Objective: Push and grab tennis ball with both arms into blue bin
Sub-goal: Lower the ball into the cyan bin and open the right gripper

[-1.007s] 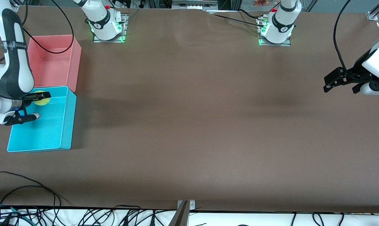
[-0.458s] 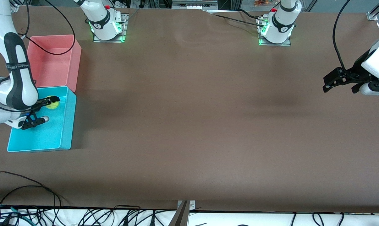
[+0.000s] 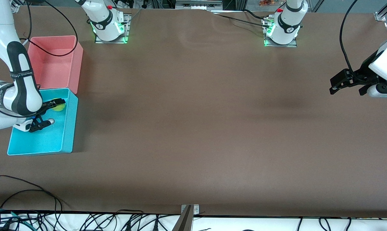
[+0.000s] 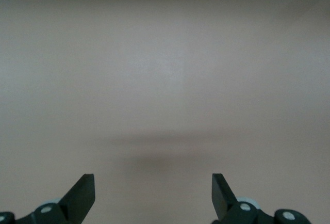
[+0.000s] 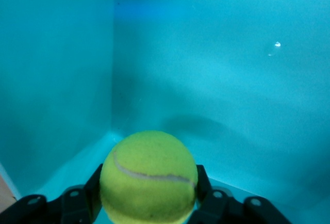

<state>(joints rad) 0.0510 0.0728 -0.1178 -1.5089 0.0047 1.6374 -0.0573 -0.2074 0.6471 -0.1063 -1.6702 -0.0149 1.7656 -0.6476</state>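
Now right gripper (image 3: 54,108) fingers grasping fuzzy yellow-green tennis ball (image 3: 58,106) inside cyan plastic bin (image 3: 68,128), corner nearest pink tub (image 3: 76,61); release low, gently. Left gripper (image 3: 349,84) waits, fingers released.

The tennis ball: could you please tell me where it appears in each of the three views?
Front view: the tennis ball sits between the right gripper's fingers, over the blue bin.
Left wrist view: not in it; only bare table.
Right wrist view: the ball fills the lower middle.
Shared landmark: the blue bin.
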